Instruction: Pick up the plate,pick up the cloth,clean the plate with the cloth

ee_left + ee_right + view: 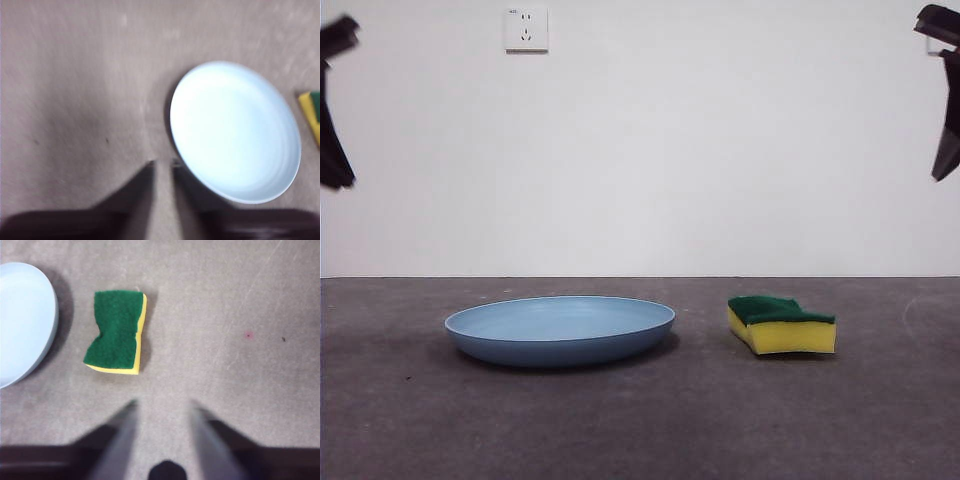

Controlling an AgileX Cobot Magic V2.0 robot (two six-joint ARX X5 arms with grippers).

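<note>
Grey matte table (620,420), white wall, blue plate (560,328) beside sponge (782,324), both hands raised, jaws parted, empty

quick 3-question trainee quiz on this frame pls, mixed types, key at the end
1. True or false: the sponge lies inside the plate.
2. Which colour faces up on the sponge? A) yellow B) dark green C) blue
3. Fill in: neither the left gripper nor the right gripper holds ____.

Key:
1. False. It lies on the table beside the plate, with a gap between them.
2. B. The yellow foam is underneath.
3. Anything. Both hang above the table with jaws apart, the left near the plate's rim, the right near the sponge.
</note>
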